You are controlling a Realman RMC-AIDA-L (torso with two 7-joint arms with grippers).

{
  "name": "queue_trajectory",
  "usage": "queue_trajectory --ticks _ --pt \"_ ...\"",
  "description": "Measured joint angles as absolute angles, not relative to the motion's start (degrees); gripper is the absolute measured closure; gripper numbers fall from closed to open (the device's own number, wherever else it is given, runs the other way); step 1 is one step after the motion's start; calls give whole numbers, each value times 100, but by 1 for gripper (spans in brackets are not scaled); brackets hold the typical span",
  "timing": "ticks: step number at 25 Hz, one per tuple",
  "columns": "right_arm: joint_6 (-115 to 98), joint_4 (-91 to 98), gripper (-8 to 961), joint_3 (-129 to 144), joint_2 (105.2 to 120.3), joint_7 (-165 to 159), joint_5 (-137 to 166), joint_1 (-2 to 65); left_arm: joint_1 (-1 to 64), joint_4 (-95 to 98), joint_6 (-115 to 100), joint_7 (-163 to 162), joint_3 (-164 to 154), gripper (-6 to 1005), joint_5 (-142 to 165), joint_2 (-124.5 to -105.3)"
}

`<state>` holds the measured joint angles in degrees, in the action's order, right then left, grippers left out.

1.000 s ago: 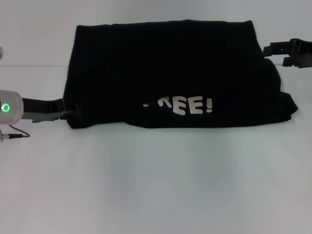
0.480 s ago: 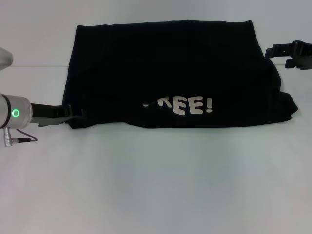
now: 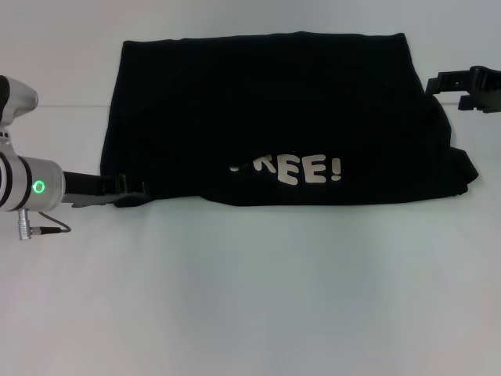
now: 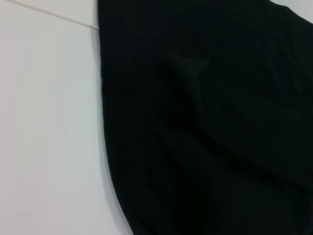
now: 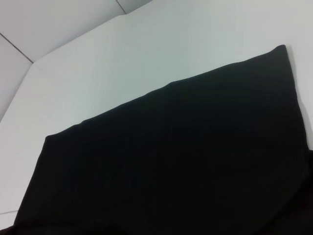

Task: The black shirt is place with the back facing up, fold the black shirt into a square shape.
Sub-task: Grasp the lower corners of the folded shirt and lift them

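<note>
the black shirt (image 3: 282, 117) lies flat on the white table (image 3: 258, 290), folded into a wide band that reaches from near the table's left side to near its right, close to the far edge. only the head view shows the white lettering "ree!" (image 3: 301, 168) along the shirt's near edge, and only there do both arms appear. the left wrist view shows the shirt (image 4: 210, 122) with a soft crease running across the cloth and bare table beside its curved edge, but no fingers. the right wrist view shows the shirt (image 5: 171, 166) as a smooth dark sheet with a straight far edge and one sharp corner, with open table beyond it.

the left gripper (image 3: 129, 190) reaches in low and level from the table's left side, its tips at the shirt's near left corner, touching or slipped under the hem; its fingers are partly open on the cloth. the right gripper (image 3: 438, 82) hovers at the shirt's far right corner, just beside the edge, pointing inward; its fingers are open.

the whole near half of the table lies open in front of the shirt.
</note>
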<state>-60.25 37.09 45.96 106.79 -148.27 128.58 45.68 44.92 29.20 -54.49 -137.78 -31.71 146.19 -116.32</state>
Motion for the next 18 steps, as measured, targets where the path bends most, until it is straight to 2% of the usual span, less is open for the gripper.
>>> queue_trajectory --ticks 9,18 --pt "-6029 3709 126 4596 10668 -14849 12858 4520 4481 3061 -5620 -13860 -3215 573 14474 -11658" --pt "-6219 3709 127 4597 10599 -14849 12872 4495 4507 3091 -5665 -13946 -3197 941 14459 -11625"
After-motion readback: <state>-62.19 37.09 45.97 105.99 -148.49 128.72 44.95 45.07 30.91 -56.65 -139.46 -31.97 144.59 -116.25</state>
